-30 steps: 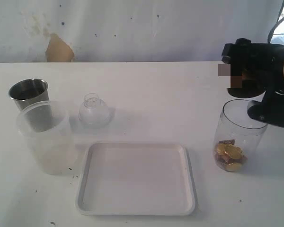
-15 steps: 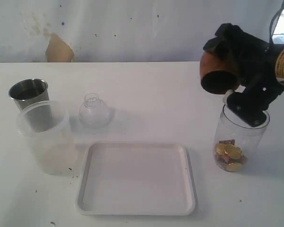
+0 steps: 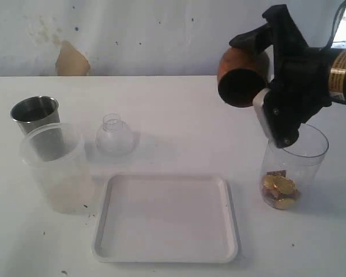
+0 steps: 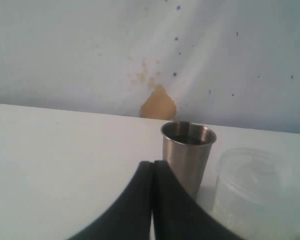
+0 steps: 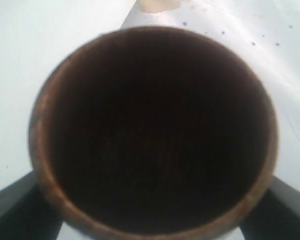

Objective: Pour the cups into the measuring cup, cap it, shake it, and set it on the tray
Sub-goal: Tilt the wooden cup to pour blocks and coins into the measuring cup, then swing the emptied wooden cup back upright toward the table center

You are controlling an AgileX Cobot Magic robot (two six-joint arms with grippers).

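Note:
My right gripper (image 3: 255, 78) is shut on the brown wooden cup (image 3: 241, 78), held on its side above and left of the measuring cup (image 3: 294, 156). The cup's mouth faces the front, tilted down. In the right wrist view the wooden cup (image 5: 155, 130) fills the frame, its inside dark and bare, with black fingers (image 5: 12, 205) at both sides. Gold coins (image 3: 279, 191) lie in the measuring cup. The steel tumbler (image 3: 34, 115) and the frosted cup (image 3: 55, 167) stand at the left. My left gripper (image 4: 152, 167) is shut on nothing, just before the steel tumbler (image 4: 187, 152) and the frosted cup (image 4: 255, 190).
The white tray (image 3: 167, 254) lies at the front middle of the table. A small clear dome-shaped lid (image 3: 114, 135) stands behind the tray, right of the tumbler. A pale wall with a tan patch (image 3: 72, 60) runs along the table's far edge.
The right gripper has risen and swung left with the wooden cup, away from the measuring cup's rim. The cup's mouth has turned from downward to sideways. The left side is unchanged.

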